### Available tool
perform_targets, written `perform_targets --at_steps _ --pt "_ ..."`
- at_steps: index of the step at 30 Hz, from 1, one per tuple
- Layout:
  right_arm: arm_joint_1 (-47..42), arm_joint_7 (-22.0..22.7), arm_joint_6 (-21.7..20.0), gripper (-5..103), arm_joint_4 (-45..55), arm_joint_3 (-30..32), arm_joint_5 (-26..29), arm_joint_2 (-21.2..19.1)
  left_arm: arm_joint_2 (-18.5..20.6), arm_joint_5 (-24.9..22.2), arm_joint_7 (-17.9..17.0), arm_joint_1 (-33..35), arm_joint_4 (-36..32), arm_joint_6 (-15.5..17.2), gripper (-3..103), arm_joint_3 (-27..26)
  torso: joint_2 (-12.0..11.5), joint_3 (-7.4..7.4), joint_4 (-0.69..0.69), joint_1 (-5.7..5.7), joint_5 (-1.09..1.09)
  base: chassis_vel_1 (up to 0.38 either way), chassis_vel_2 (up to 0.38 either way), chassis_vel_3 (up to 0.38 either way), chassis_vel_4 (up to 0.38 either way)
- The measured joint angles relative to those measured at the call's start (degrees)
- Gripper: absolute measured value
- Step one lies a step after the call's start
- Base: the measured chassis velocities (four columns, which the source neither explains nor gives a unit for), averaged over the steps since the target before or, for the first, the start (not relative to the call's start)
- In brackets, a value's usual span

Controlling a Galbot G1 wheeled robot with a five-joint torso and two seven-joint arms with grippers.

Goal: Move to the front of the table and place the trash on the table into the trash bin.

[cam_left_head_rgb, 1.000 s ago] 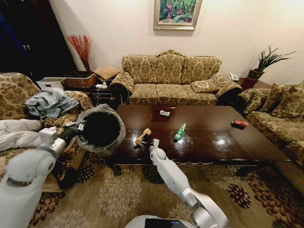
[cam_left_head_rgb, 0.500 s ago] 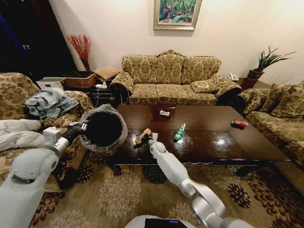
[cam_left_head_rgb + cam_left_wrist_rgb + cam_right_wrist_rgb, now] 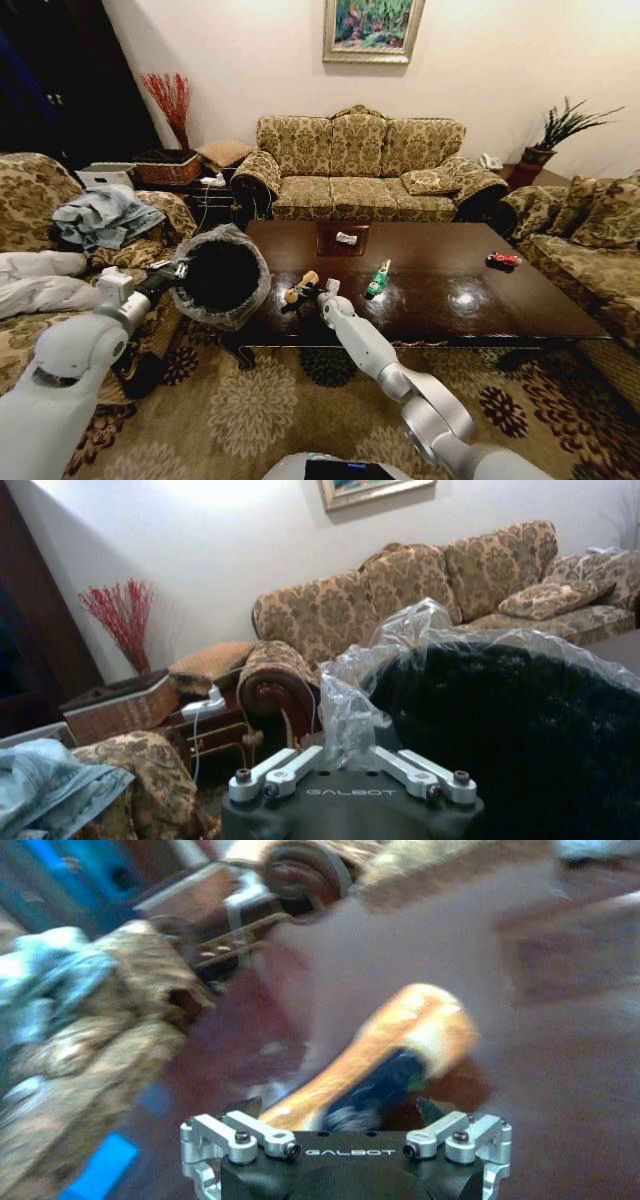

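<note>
The left claw (image 3: 345, 769) is clamped on the crinkled clear plastic liner of the small round black trash bin (image 3: 222, 275), holding it tilted, mouth toward the robot, at the left end of the glossy dark brown wooden desk (image 3: 520, 300). The right claw (image 3: 303, 293) is at the tan-and-dark bottle-like piece of trash (image 3: 385, 1057), which lies between its spread fingers near the desk's front left edge, just beside the bin. On the desk also lie a green wrapper (image 3: 378, 279), a white crumpled scrap (image 3: 346, 239) and a red piece (image 3: 504, 260).
</note>
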Motion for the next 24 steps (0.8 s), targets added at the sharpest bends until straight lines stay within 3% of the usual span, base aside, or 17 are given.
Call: perform_targets --at_steps 3,10,15,18,24 --pt "-3.66 -2.49 -0.56 100 8.83 -1.17 -2.69 0.03 0.28 -0.21 -0.02 -0.58 0.38 -0.25 4 0.11 0.00 -0.01 0.04 -0.01 0.03 0.000 0.000 0.000 0.000" --pt "-6.48 -1.22 0.28 100 18.30 -2.00 -4.37 0.03 0.11 -0.26 0.01 -0.92 0.37 -0.34 4 0.37 0.01 -0.01 0.03 -0.02 0.00 0.000 0.000 0.000 0.000" --pt "-7.77 -1.09 2.10 100 21.06 -1.33 -6.27 0.02 -0.28 -0.14 0.12 -0.76 0.36 -0.70 4 0.37 0.01 -0.01 0.02 -0.01 0.00 0.000 0.000 0.000 0.000" --pt "-9.07 -1.90 4.31 100 21.94 -0.83 -11.97 0.01 -0.96 0.07 0.17 -0.67 -0.05 -0.83 4 0.48 0.01 -0.01 0.02 -0.02 0.00 0.000 0.000 0.000 0.000" --pt "-11.00 -0.47 3.74 100 26.21 -1.73 -10.90 0.00 -2.47 1.10 0.30 -0.94 -0.11 -1.31 4 1.16 0.01 -0.01 0.02 -0.01 0.02 0.000 0.000 0.000 0.000"
